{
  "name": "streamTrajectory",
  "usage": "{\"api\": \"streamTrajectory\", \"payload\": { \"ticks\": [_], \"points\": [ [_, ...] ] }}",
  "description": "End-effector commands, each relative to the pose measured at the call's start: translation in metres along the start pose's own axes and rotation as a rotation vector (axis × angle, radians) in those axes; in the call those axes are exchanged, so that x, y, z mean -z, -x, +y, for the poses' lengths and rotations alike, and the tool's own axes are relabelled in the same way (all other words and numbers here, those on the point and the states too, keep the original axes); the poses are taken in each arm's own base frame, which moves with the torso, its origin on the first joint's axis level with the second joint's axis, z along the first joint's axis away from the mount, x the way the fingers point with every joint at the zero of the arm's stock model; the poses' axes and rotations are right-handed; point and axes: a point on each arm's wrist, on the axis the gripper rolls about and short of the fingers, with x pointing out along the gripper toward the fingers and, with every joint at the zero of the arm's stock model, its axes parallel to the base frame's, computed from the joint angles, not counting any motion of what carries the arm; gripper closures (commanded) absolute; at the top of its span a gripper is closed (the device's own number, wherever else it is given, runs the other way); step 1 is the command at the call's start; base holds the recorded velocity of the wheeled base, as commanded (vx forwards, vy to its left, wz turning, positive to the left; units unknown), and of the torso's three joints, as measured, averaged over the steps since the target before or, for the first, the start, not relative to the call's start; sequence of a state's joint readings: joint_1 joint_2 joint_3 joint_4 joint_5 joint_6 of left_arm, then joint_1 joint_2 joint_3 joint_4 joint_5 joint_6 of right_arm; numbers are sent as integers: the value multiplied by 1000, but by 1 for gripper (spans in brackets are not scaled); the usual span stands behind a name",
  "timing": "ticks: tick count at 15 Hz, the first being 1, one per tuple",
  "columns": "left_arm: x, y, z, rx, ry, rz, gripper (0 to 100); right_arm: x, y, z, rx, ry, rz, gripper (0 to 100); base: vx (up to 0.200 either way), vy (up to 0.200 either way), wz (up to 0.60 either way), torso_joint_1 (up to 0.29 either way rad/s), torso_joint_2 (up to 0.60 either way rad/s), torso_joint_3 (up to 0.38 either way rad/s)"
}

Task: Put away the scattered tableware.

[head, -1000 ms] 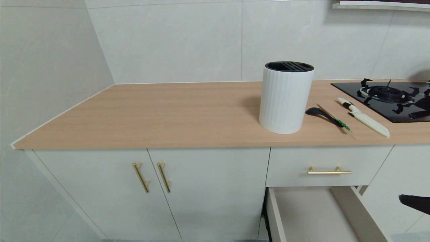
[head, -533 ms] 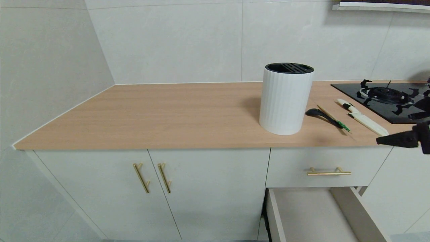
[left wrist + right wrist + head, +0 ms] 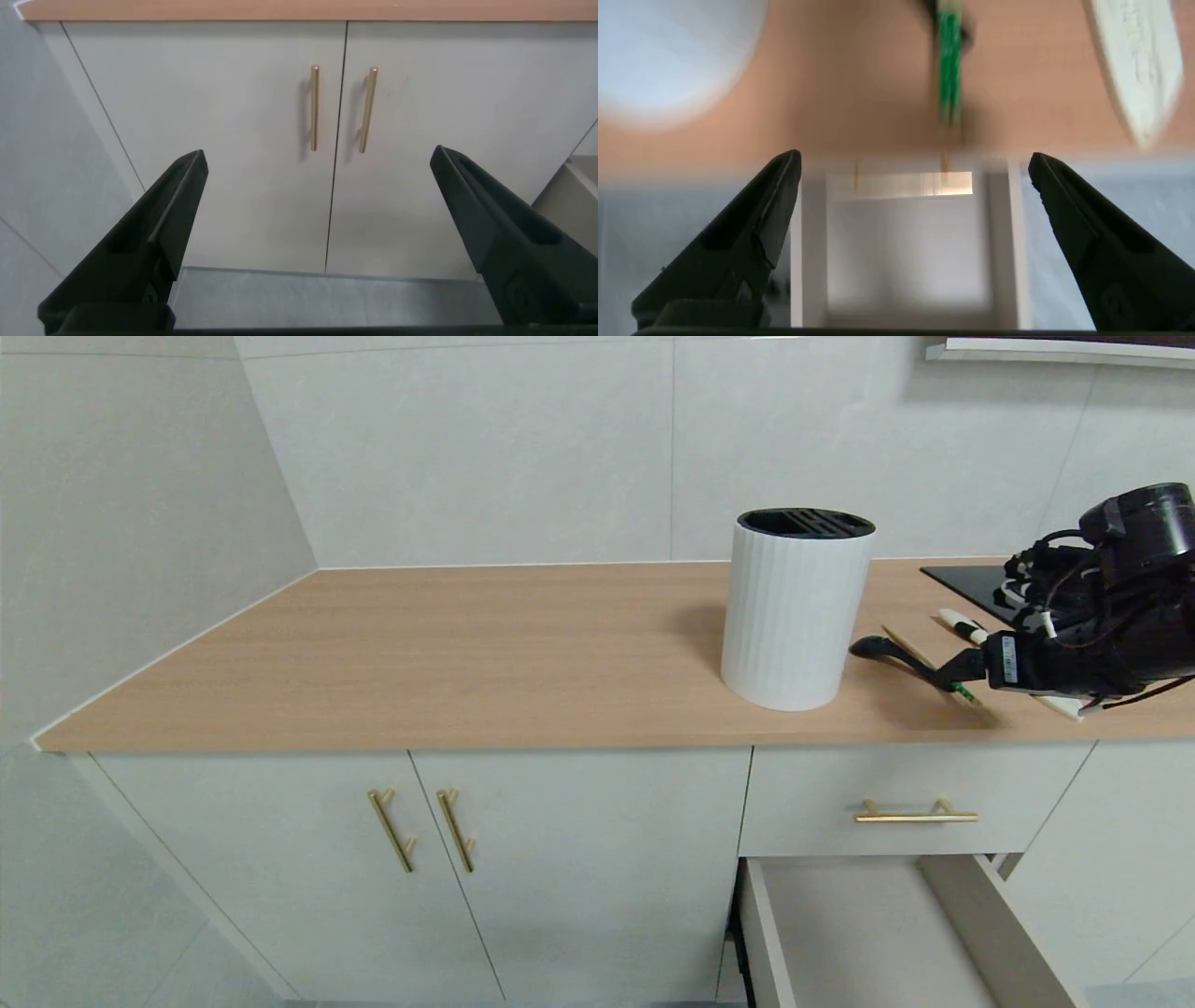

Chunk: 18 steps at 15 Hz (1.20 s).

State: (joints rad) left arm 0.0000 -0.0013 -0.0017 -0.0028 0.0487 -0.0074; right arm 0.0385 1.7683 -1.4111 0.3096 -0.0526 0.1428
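The right arm point(image 3: 1092, 644), a second ago only a dark tip at the lower right edge of the head view and half a second ago level with the front edge of the worktop point(image 3: 467, 653), has swung in over the right of the frame, now covering most of the black hob point(image 3: 966, 579) and the blade of the white knife point(image 3: 962, 623). The tableware has not shifted. The arm lies nearly level, pointing toward the frame's centre, its right jaws spread wide with nothing between them, low over the green-banded chopsticks point(image 3: 934, 670) at right of centre. A black spoon point(image 3: 887, 651) lies touching the chopsticks, just right of the upright white ribbed holder point(image 3: 795, 611). The blurred right wrist view looks down past the fingers point(image 3: 738, 252) at the chopsticks, the knife blade, and the open drawer point(image 3: 761, 933) below. The left jaws, also wide, face the white cabinet doors point(image 3: 327, 140) with brass handles.
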Motion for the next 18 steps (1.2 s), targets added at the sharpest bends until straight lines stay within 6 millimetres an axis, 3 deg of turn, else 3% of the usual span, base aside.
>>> {"api": "streamTrajectory", "payload": {
  "ticks": [1,9,10,15,18],
  "points": [
    [0,0,0,0,0,1,0,5,-29,-1,13,-14,39,0,0,0,0,0,0,0],
    [0,0,0,0,0,0,0,3,-49,-8,33,-56,25,0,0,0,0,0,0,0],
    [0,0,0,0,0,1,0,3,-49,-9,34,-58,24,100,0,0,0,0,0,0],
    [0,0,0,0,0,1,0,3,-56,-10,35,-62,14,100,0,0,0,0,0,0],
    [0,0,0,0,0,1,0,-2,-45,-11,34,-67,-13,100,0,0,0,0,0,0]
  ]
}}
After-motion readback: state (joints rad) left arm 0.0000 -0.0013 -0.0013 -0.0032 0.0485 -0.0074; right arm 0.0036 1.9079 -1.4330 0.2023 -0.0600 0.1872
